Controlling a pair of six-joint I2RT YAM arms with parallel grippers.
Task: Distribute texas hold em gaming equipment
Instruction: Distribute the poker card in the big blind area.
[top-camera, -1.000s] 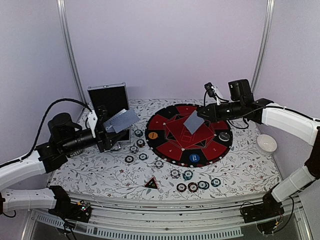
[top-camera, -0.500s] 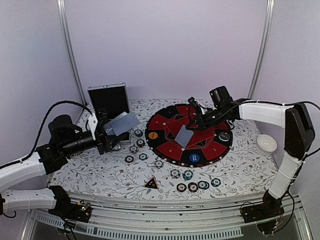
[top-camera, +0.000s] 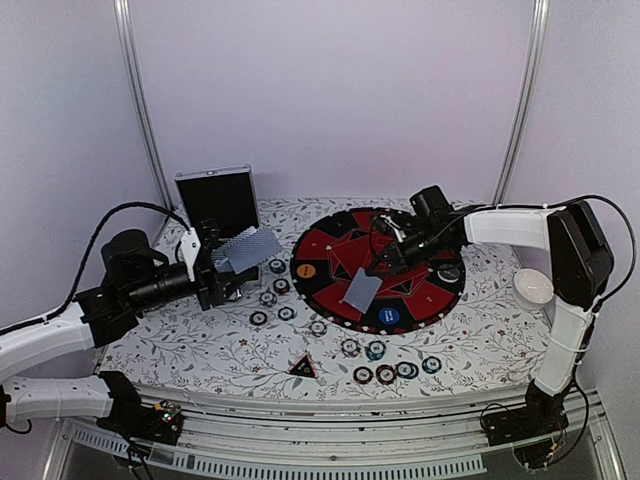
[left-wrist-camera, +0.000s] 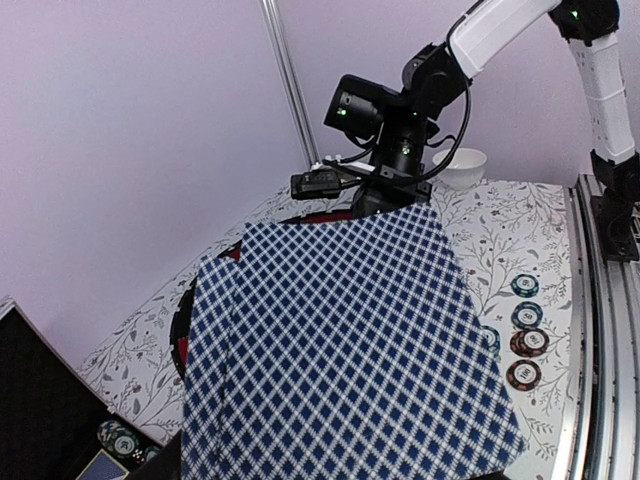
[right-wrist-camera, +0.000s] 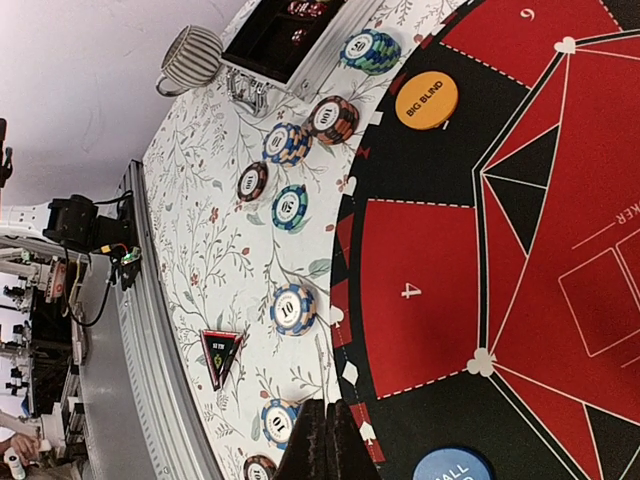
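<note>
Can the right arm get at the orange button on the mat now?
Probably yes: the orange button lies bare on the mat, with nothing between. But the right tool is shut on a card, so it must drop that first.

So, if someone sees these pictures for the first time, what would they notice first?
The large round red-and-black mat at mid-table catches the eye first. Over its near part the right gripper holds a single card. At the left, the left gripper holds fanned cards before the black case; they fill the left wrist view.
</note>
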